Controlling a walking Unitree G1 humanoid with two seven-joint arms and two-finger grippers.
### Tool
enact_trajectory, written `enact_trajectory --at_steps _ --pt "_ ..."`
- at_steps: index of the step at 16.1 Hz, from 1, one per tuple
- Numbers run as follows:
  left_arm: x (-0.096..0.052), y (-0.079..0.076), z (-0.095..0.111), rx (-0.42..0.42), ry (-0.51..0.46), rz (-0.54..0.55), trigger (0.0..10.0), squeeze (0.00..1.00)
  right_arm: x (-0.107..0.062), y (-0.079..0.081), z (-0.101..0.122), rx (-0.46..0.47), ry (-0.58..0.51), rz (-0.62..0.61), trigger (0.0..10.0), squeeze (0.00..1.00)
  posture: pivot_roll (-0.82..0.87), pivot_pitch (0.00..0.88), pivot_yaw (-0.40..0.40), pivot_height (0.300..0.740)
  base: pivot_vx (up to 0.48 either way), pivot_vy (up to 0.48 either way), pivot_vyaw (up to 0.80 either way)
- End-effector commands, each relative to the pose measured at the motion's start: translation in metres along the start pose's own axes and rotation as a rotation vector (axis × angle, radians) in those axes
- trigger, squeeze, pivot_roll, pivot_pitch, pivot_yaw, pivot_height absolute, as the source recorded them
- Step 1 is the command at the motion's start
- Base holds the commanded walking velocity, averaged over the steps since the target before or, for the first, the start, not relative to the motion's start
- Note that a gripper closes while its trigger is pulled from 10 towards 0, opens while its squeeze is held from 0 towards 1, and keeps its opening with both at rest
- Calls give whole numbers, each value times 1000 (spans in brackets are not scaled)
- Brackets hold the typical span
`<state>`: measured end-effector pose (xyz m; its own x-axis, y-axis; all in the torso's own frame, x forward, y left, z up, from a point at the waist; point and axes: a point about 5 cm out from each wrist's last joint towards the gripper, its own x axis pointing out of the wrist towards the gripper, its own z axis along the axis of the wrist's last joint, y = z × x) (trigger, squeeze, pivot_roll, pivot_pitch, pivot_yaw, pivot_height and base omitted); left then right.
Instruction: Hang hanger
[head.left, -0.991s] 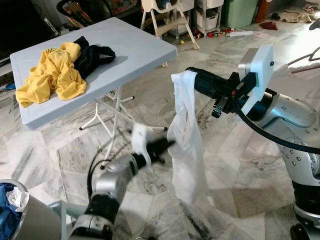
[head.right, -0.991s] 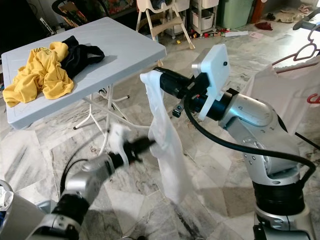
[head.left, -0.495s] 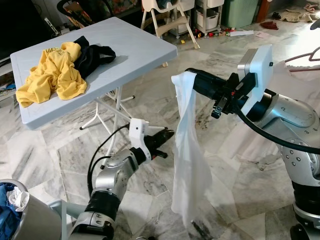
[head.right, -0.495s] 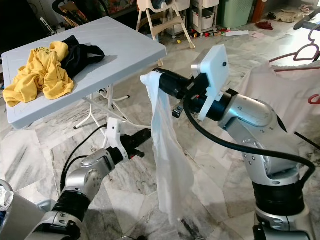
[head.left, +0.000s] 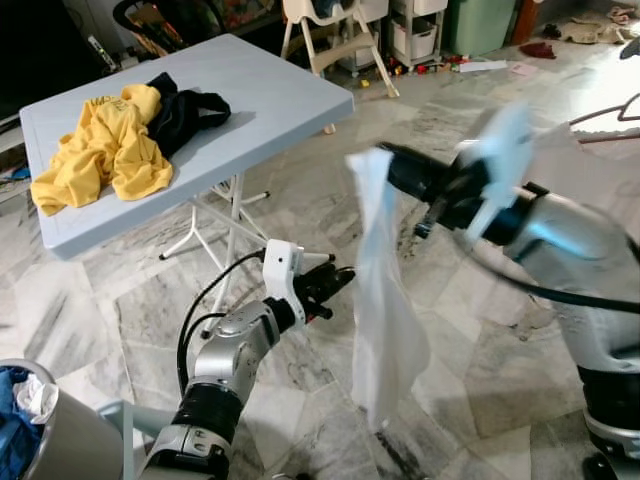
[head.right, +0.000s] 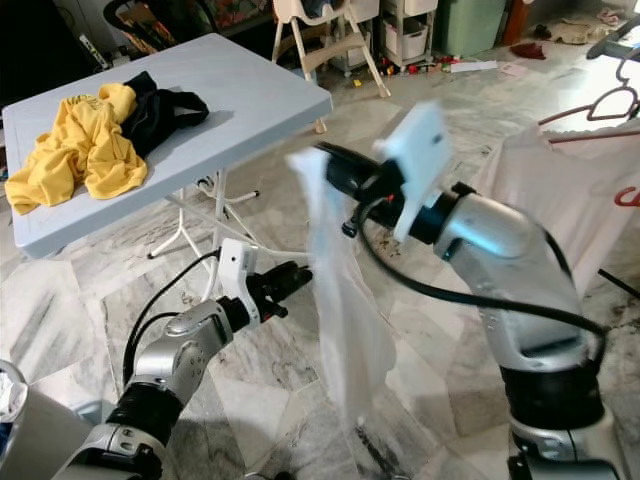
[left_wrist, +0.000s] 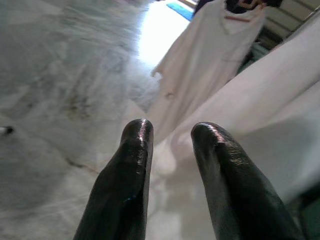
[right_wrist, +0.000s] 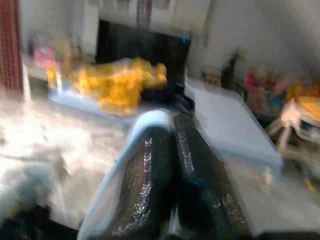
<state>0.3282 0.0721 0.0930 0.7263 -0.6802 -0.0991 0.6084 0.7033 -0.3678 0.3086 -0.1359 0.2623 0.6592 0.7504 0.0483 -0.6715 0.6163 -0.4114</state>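
Observation:
A white garment (head.left: 385, 300) hangs limp over the marble floor. My right gripper (head.left: 385, 155) is shut on its top edge, and this arm is blurred. The right wrist view has the two fingers (right_wrist: 192, 165) pressed together with white cloth (right_wrist: 107, 200) alongside them. My left gripper (head.left: 345, 275) is open, just left of the garment at mid-height, not touching it. In its wrist view the fingertips (left_wrist: 137, 132) stand apart with the cloth close beyond. A hanger (head.right: 600, 100) carrying a white shirt (head.right: 570, 190) hangs at the far right.
A light blue folding table (head.left: 270, 95) stands to the left with a yellow shirt (head.left: 105, 145) and a black garment (head.left: 190, 110) on it. A basket with blue cloth (head.left: 15, 425) sits at the bottom left. A high chair (head.left: 330, 30) and storage bins stand behind.
My right arm is now in motion and blurred. The garment's lower part still hangs roughly straight down. My left gripper has risen a little and sits closer to the cloth.

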Motion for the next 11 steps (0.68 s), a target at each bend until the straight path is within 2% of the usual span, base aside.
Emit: enact_trajectory --at_steps 1,2,3,4,6,7,8,9,10,11 --pt "-6 11 -1 30 6 65 10000 1000 3 1 -7 -79 49 -10 0 0 -213 95 173 740 0 0 0" --pt "-9 21 6 81 -22 165 10000 1000 0 1 -28 -147 154 -24 0 0 -209 95 169 740 0 0 0" --pt "-13 32 14 108 -74 285 10000 1000 -5 -1 -45 -141 220 -60 0 0 -209 95 169 740 0 0 0" --pt "-17 38 19 113 -108 341 10000 1000 -9 -3 -53 -102 246 -92 0 0 -202 97 167 740 0 0 0" --pt "-24 36 16 138 -134 335 10000 1000 -15 -8 -72 -26 296 -211 0 0 -196 99 167 740 0 0 0" --pt "-28 32 7 147 -117 334 10000 1000 -18 -9 -87 85 341 -303 0 0 -189 103 166 740 0 0 0" --pt "-29 31 2 170 -98 332 10000 1000 -18 -8 -95 132 368 -334 0 0 -186 106 166 740 0 0 0" --pt "-29 29 -3 188 -85 329 10000 1000 -15 -5 -98 137 351 -338 0 0 -180 111 166 740 0 0 0" --pt "-28 28 -4 182 -86 335 10000 1000 -10 -3 -89 135 277 -325 0 0 -180 113 167 740 0 0 0" --pt "-27 27 -4 183 -87 333 10000 1000 -1 0 -69 162 143 -285 0 0 -182 113 166 740 0 0 0"
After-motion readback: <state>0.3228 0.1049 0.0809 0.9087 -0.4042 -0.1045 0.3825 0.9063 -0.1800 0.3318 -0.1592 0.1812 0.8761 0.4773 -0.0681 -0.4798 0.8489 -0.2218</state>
